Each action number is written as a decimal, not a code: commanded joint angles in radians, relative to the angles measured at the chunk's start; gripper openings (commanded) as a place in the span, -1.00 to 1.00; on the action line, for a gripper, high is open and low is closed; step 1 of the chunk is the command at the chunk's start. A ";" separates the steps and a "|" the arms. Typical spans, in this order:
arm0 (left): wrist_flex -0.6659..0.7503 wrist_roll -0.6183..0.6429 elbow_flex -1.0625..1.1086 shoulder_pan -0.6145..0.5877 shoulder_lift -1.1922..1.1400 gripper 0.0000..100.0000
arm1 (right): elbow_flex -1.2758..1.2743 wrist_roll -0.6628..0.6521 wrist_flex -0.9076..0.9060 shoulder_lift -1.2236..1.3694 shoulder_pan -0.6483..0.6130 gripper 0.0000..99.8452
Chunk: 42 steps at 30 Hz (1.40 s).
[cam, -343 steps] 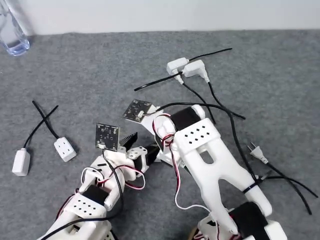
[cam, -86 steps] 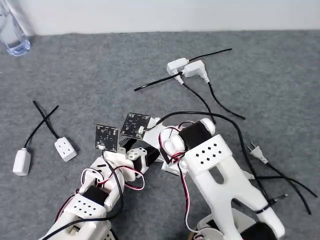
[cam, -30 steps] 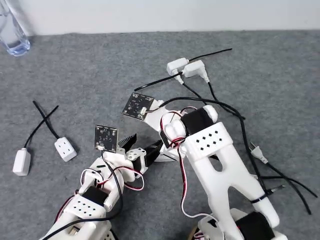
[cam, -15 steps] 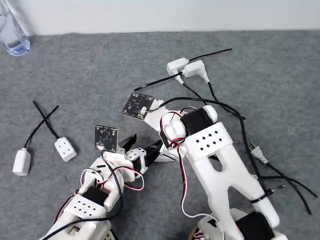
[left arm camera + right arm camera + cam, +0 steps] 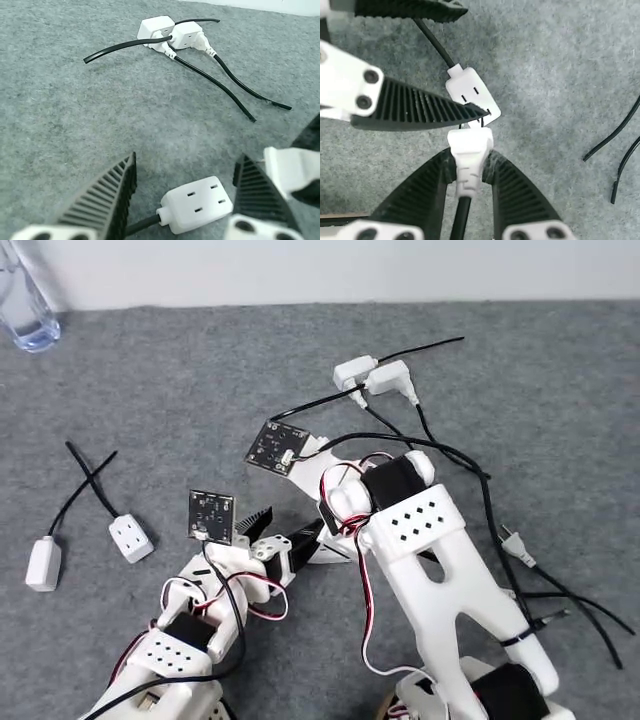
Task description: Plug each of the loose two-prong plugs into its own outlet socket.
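My right gripper (image 5: 470, 156) is shut on a white two-prong plug (image 5: 469, 147) with a black cord. Its prongs are held above and beside a white outlet socket (image 5: 470, 92) lying on the carpet. My left gripper (image 5: 187, 160) is open, with one finger on each side of that socket (image 5: 196, 201); the held plug (image 5: 289, 167) shows beside it. In the high view both grippers meet mid-table, the left gripper (image 5: 285, 530) just left of the right arm (image 5: 420, 530). A loose plug (image 5: 510, 540) lies at the right.
Two white sockets (image 5: 130, 537) (image 5: 42, 563) with short black cords lie at the left. Two joined socket-and-plug pairs sit at the back centre. Black cords trail over the carpet at the right. A glass (image 5: 25, 315) stands in the far left corner.
Since 2.9 s ago the right arm has come forward again to the left gripper. Over the last second nothing has visibly moved.
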<state>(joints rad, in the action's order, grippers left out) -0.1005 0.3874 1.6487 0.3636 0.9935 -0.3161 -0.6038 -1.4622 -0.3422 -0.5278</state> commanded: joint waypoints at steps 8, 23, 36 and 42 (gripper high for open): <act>0.018 -0.008 -0.012 0.006 0.005 -0.40 | 0.071 0.012 0.065 -0.016 -0.010 -0.98; 0.018 -0.008 -0.010 -0.003 0.006 -0.40 | 0.064 -0.011 0.035 -0.016 0.001 -0.98; 0.015 -0.008 0.010 -0.005 0.006 -0.40 | 0.061 -0.166 -0.065 -0.016 0.326 -0.98; 0.015 -0.008 0.010 -0.005 0.006 -0.40 | -0.094 -0.330 -0.021 -0.008 0.515 -0.98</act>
<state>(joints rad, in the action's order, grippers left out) -0.1005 0.3798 1.6655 0.3667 0.9920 -0.3514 -0.8523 -1.5205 -0.3437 -0.0921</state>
